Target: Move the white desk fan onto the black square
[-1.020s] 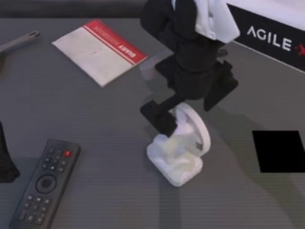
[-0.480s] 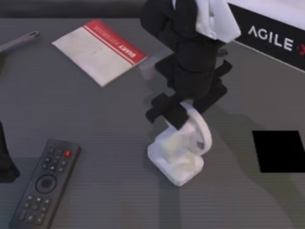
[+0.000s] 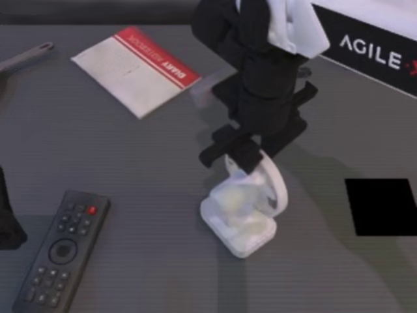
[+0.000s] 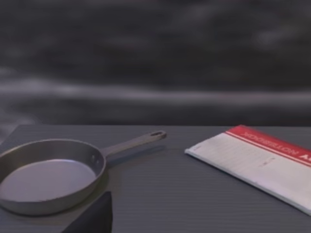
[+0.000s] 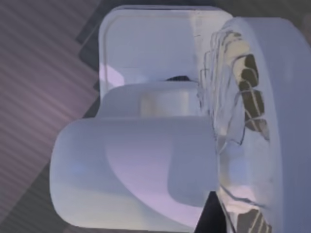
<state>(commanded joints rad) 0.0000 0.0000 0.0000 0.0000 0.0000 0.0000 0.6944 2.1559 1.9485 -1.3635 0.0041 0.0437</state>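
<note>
Top view, all-white desk fan, round grilled head, rounded-square base, right end effector clamping its head

Sitting on the table are one fan, one black square, one remote, one notebook and one pan.
</note>
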